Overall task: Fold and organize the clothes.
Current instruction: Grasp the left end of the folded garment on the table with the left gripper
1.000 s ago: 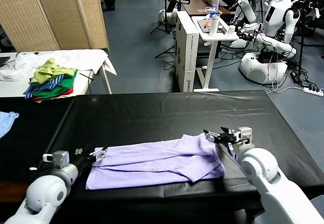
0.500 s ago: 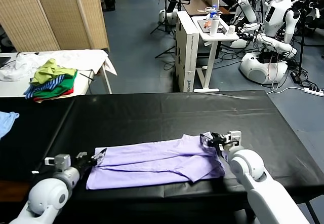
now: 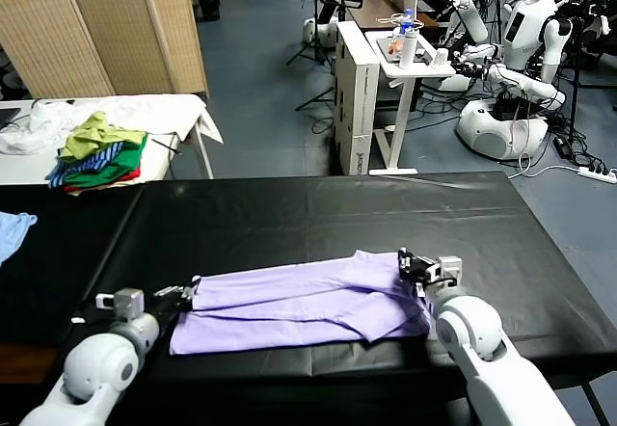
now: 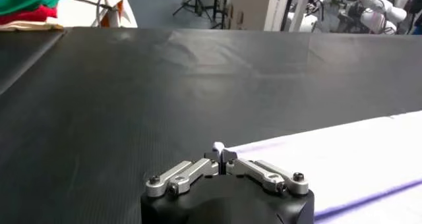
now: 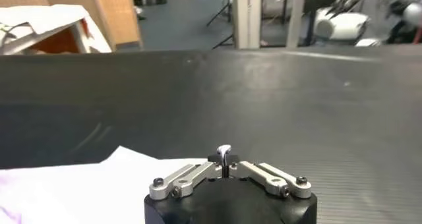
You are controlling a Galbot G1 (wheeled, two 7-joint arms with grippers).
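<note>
The clothes here are one pale lavender T-shirt (image 3: pixel 299 306), lying folded into a long band across the near part of the black table (image 3: pixel 289 209). My left gripper (image 3: pixel 190 290) is at the band's left end, shut on the T-shirt's edge. In the left wrist view the left gripper (image 4: pixel 221 154) pinches a sliver of pale fabric, and the T-shirt (image 4: pixel 343 159) spreads away beside it. My right gripper (image 3: pixel 404 261) is at the far right corner, also shut on the cloth. The right wrist view shows the right gripper (image 5: pixel 224 154) holding a pale tip, with the T-shirt (image 5: pixel 92 182) beside it.
A heap of green, striped and red garments (image 3: pixel 96 151) lies on a white table at the back left. A light blue cloth (image 3: pixel 12 228) pokes in at the left edge. Behind the black table are a folding screen (image 3: pixel 96 21), a white stand (image 3: pixel 400 69) and other robots (image 3: pixel 521 50).
Both grippers have gone from open to shut on the T-shirt's ends. The right gripper has come down a little, and the shirt's left edge has shifted slightly right.
</note>
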